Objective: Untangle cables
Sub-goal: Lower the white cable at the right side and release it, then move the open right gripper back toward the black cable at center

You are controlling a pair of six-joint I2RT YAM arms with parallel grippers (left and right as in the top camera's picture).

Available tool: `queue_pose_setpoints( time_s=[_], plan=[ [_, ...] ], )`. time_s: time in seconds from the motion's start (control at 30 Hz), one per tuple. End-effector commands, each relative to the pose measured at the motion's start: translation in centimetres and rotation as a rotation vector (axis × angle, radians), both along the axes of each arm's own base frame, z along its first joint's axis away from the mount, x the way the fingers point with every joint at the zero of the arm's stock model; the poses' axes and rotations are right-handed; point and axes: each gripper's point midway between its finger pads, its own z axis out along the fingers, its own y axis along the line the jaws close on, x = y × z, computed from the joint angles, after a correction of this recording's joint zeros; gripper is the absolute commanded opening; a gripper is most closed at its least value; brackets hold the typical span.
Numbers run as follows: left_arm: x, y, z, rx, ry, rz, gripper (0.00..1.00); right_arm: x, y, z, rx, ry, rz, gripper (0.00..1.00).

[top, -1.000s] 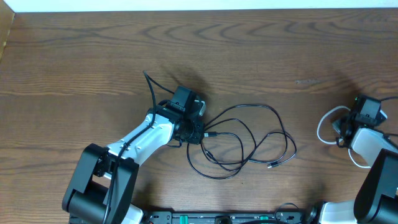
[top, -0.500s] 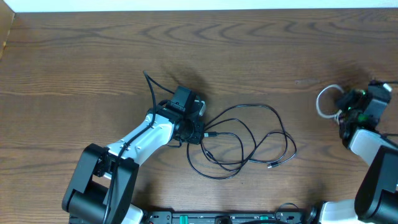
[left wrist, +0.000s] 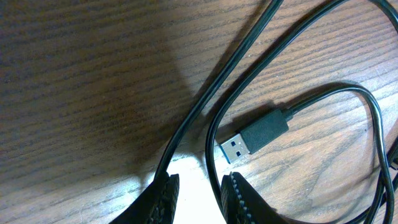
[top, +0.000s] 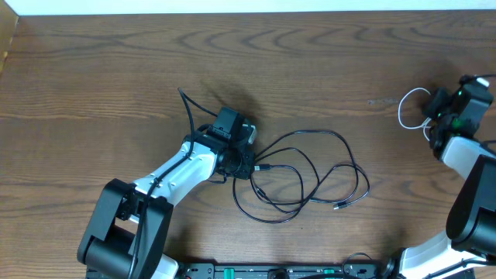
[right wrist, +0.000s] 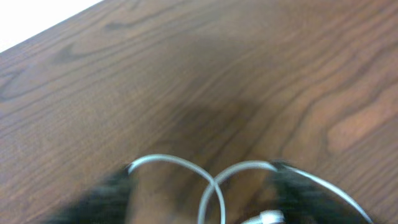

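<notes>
Several loops of black cable [top: 310, 178] lie tangled at the table's middle. In the left wrist view one end shows a USB plug [left wrist: 255, 134]. My left gripper [top: 242, 161] sits low at the tangle's left end. Its jaws [left wrist: 199, 193] are nearly closed, and strands of black cable [left wrist: 186, 124] run in between the fingers. Far right, a small white cable [top: 404, 108] curls beside my right gripper [top: 434, 107]. In the blurred right wrist view its fingers stand wide apart [right wrist: 205, 199], with the white cable's crossed loops [right wrist: 180, 163] and a white plug [right wrist: 261, 216] lying between them.
The left arm's own thin black cable bends in a loop toward the far side. The table's white far edge [top: 232, 6] runs along the top. The arm bases [top: 124, 232] stand at the near edge.
The right arm carried the white cable toward the far right of the table, then its jaws opened. The left arm and the black tangle have not moved.
</notes>
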Motion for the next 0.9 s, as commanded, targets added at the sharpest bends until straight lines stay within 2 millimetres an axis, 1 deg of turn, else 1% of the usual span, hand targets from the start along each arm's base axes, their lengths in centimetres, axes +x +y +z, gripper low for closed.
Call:
queue_pose_setpoints(
  time_s=[0.0,0.03,0.07,0.17,0.23,0.33,0.4,0.47,0.5,0.53,0.57,0.67,0.77,0.87],
  plan=[
    [0.7,0.0,0.3,0.000,-0.017,0.008,0.29,0.7,0.2,1.3,-0.024,-0.002,0.027,0.82],
    [0.7,0.0,0.3,0.000,-0.018,0.008,0.29,0.8,0.8,1.5,-0.027,0.000,0.047,0.84],
    [0.7,0.0,0.3,-0.001,-0.018,0.008,0.29,1.0,1.5,1.8,-0.043,0.005,0.088,0.99],
    [0.7,0.0,0.3,-0.002,-0.020,0.008,0.29,1.4,3.6,2.5,-0.126,0.029,0.195,0.99],
    [0.7,0.0,0.3,-0.002,-0.020,0.008,0.29,1.8,6.5,3.2,-0.198,0.048,0.314,0.99],
    [0.8,0.0,0.3,-0.003,-0.023,0.008,0.29,2.1,12.2,3.4,-0.248,0.057,0.543,0.99],
    [0.9,-0.1,0.4,-0.006,-0.029,0.008,0.29,1.7,15.1,2.6,-0.247,0.088,0.622,0.99],
    [1.0,-0.2,0.4,-0.008,-0.033,0.008,0.29,1.0,17.3,1.5,-0.231,0.134,0.674,0.99],
    [1.1,-0.2,0.4,-0.009,-0.035,0.008,0.29,0.6,18.1,1.1,-0.224,0.153,0.694,0.99],
    [1.1,-0.2,0.4,-0.009,-0.036,0.008,0.30,-0.1,19.3,0.2,-0.210,0.193,0.727,0.99],
    [1.1,-0.2,0.4,-0.009,-0.036,0.008,0.31,-0.8,20.0,-0.4,-0.199,0.226,0.746,0.99],
    [1.1,-0.2,0.4,-0.009,-0.036,0.008,0.37,-2.8,21.2,-2.1,-0.164,0.327,0.788,0.99],
    [1.0,-0.1,0.4,-0.008,-0.032,0.008,0.38,-4.7,22.0,-3.4,-0.115,0.404,0.813,0.99],
    [0.7,0.0,0.3,-0.001,-0.019,0.008,0.38,-5.9,22.0,-4.1,-0.096,0.460,0.820,0.99]
  ],
)
